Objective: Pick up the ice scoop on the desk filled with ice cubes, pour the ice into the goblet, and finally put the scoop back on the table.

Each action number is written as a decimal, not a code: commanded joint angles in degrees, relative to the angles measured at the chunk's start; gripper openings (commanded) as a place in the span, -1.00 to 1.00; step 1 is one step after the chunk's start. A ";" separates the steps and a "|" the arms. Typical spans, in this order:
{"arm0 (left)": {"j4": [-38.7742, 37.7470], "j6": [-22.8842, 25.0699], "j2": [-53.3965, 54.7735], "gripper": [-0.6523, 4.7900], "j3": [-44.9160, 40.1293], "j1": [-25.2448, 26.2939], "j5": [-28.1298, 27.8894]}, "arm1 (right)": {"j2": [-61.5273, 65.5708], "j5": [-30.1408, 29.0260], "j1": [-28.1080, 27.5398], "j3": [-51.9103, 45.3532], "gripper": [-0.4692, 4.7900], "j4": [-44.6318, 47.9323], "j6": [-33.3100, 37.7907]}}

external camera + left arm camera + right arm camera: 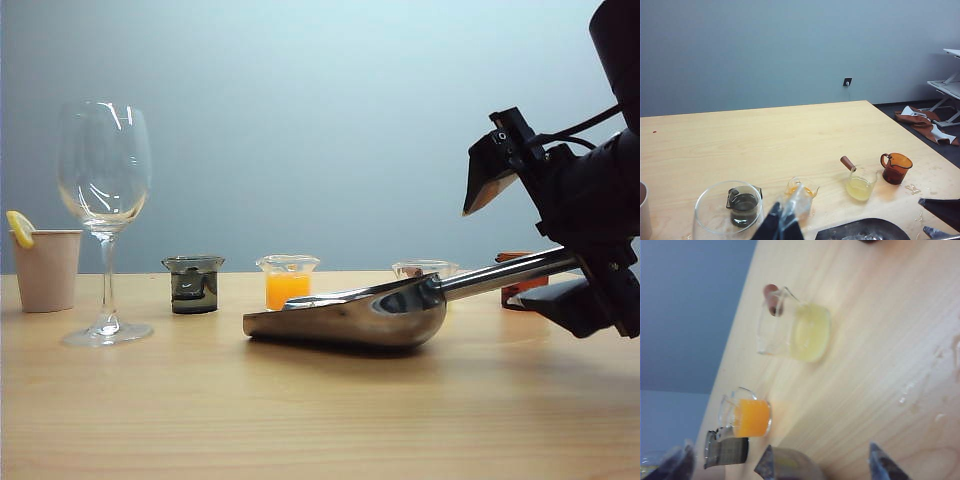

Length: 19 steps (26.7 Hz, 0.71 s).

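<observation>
Ice scoop (350, 312): lies on the worktop (300, 410), long axis across the exterior view, bowl toward the goblet (104, 200), handle toward the right gripper (545, 245).
Right gripper: jaws apart around the handle end.
Left gripper (782, 227): near the goblet; closed.

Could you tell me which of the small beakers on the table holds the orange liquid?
The middle beaker, just behind the scoop's front end. The one left of it holds dark liquid; the one to its right holds pale yellow.
</observation>
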 commanded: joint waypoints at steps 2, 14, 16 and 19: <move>0.66 0.20 -0.13 -0.78 0.26 0.04 0.00 | -0.15 -0.48 0.00 0.02 0.92 -0.31 -0.31; 0.66 0.22 -0.11 -0.78 0.26 0.04 0.00 | -0.48 -5.27 0.07 0.00 0.94 -2.36 -0.17; 0.66 0.22 -0.11 -0.78 0.26 0.04 -0.02 | -0.46 -5.64 0.24 0.00 0.94 -2.86 -0.09; 0.66 0.22 -0.11 -0.78 0.26 0.04 -0.07 | -0.46 -4.98 3.06 0.02 0.94 -3.15 0.76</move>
